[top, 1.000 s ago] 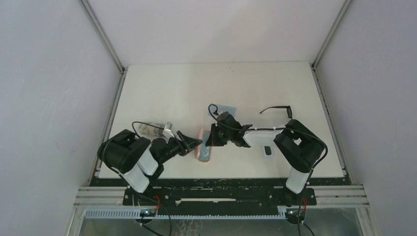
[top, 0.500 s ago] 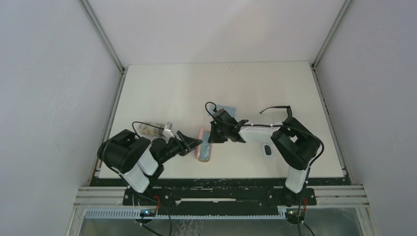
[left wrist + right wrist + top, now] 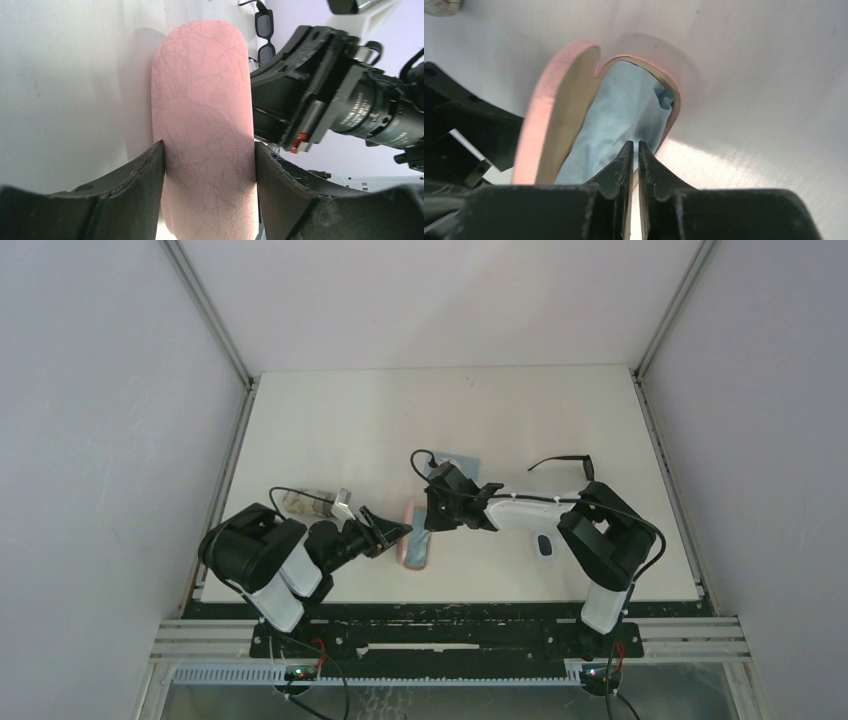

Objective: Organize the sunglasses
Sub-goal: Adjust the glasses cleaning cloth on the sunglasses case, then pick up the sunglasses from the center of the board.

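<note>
On the matte white table [image 3: 330, 420], the left gripper [image 3: 209, 150] clamps the oblong, crackle-grained pink case [image 3: 200, 85] by its sides. The right gripper [image 3: 634, 149], its fingers pinched almost together, seems to be tucking a soft blue cloth [image 3: 624, 110] into the case's open mouth. Farther off lie the thin black sunglasses [image 3: 566, 462], untouched; fetching them likely comes next.

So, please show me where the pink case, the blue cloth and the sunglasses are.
pink case [image 3: 200, 125], left wrist view, middle of its outer shell.
blue cloth [image 3: 619, 115], right wrist view, middle part inside the open case.
sunglasses [image 3: 264, 23], left wrist view, the upper dark lens.
</note>
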Motion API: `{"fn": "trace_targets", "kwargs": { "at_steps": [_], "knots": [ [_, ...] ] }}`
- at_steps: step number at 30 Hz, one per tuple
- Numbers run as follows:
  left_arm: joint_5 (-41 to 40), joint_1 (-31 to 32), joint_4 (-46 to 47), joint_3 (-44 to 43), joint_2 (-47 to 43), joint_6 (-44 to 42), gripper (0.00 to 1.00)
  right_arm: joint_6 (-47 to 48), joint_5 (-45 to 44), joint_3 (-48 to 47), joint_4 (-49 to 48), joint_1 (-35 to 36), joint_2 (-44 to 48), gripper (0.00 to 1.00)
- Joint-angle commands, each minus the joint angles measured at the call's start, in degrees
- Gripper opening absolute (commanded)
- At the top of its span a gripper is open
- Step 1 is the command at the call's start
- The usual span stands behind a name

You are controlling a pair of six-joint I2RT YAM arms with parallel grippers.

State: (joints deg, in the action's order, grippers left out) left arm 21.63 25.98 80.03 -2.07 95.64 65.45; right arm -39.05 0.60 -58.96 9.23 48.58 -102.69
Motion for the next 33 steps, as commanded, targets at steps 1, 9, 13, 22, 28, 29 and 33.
{"fn": "trace_targets", "kwargs": {
  "at_steps": [1,9,13,22,28,29,33],
  "knots": [
    [0.31,0.04,3.60,-1.40,0.20,0.49,0.16,3.03,1.45,0.52,-3.25,0.47,6.92,0.09],
    [-0.26,0.05,3.62,-1.29,-0.36,0.75,0.16,2.96,-8.51,6.28,5.79,-2.23,19.91,0.23],
    [-0.17,0.06,3.64,-1.06,-0.76,0.87,0.15,3.37,-15.40,9.30,16.39,-7.18,27.54,0.27],
    [0.61,0.04,3.63,-1.18,-0.83,1.01,0.15,7.58,-21.87,12.69,31.85,-18.10,37.24,0.41],
    [0.88,0.04,3.64,-1.41,-0.62,1.00,0.15,9.94,-28.17,8.59,37.45,-15.79,30.19,0.42],
    [0.90,0.04,3.64,-1.39,-0.60,1.01,0.15,10.03,-30.34,7.69,38.67,-14.80,29.11,0.42],
    [0.96,0.02,3.64,-1.66,-0.20,1.01,0.15,11.65,-34.59,4.38,40.40,-11.29,22.62,0.42]
  ]
}}
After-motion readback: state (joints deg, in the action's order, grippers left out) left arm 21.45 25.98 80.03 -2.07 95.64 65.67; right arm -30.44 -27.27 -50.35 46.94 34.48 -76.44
